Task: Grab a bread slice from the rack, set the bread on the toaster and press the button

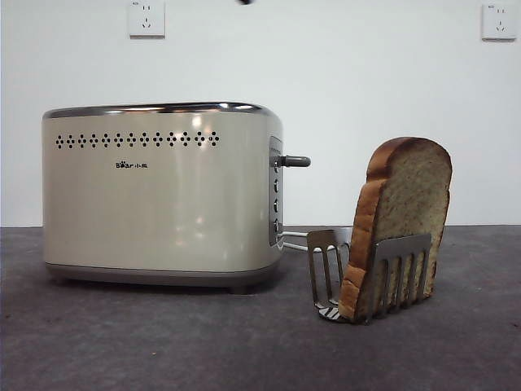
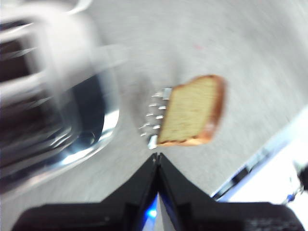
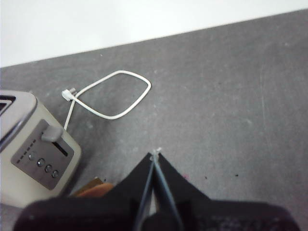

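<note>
The slice of bread stands upright in the small metal rack on the dark table, right of the cream toaster. The grey lever button sticks out of the toaster's right end panel, in its raised position. In the blurred left wrist view, my left gripper is shut and empty, high above the bread and rack, with the toaster beside them. My right gripper is shut and empty, above bare table past the toaster's end panel and button. A brown bit of the bread peeks beside it.
The toaster's white power cord lies looped on the table behind the toaster, its plug unplugged. Two wall sockets hang high on the white wall. A black arm tip shows at the top edge.
</note>
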`<state>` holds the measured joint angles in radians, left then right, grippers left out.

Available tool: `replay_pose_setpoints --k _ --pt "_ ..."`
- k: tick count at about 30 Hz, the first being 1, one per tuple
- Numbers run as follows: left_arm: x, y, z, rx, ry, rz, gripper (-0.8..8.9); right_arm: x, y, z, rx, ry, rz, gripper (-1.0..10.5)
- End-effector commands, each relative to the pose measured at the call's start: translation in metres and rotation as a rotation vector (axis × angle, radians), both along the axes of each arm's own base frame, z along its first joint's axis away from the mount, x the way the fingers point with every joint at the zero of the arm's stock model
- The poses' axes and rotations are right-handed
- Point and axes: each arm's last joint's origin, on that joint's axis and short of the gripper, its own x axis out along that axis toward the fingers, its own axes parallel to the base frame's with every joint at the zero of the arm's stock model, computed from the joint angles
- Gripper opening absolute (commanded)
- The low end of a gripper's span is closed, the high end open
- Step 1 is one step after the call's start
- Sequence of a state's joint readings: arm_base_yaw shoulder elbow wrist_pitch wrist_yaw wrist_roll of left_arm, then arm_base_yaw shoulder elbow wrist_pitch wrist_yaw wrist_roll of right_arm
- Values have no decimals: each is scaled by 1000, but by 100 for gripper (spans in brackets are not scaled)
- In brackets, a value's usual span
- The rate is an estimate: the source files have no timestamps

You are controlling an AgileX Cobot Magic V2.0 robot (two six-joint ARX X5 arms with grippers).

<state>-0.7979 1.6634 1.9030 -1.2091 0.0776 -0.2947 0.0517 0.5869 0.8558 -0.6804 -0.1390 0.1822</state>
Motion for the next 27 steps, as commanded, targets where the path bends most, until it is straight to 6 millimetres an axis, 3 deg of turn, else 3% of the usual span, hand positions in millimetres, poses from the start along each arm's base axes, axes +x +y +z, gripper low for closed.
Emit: replay_pose_setpoints --k 1,4,9,12,27 --pt "1 -23 -3 50 -48 -146 1 0 0 1 -9 -6 9 -1" --pt "-2 -41 -6 76 -69 -238 65 0 0 1 -9 -6 9 -1" --pt "-6 -64 -21 126 -82 -358 391 0 0 1 -5 -4 18 -1" --pt "-6 -74 -31 152 -81 -404 508 -1 1 1 4 -4 38 -1" --pt "-1 -119 -76 195 -93 -510 498 -1 1 -1 18 19 48 -1"
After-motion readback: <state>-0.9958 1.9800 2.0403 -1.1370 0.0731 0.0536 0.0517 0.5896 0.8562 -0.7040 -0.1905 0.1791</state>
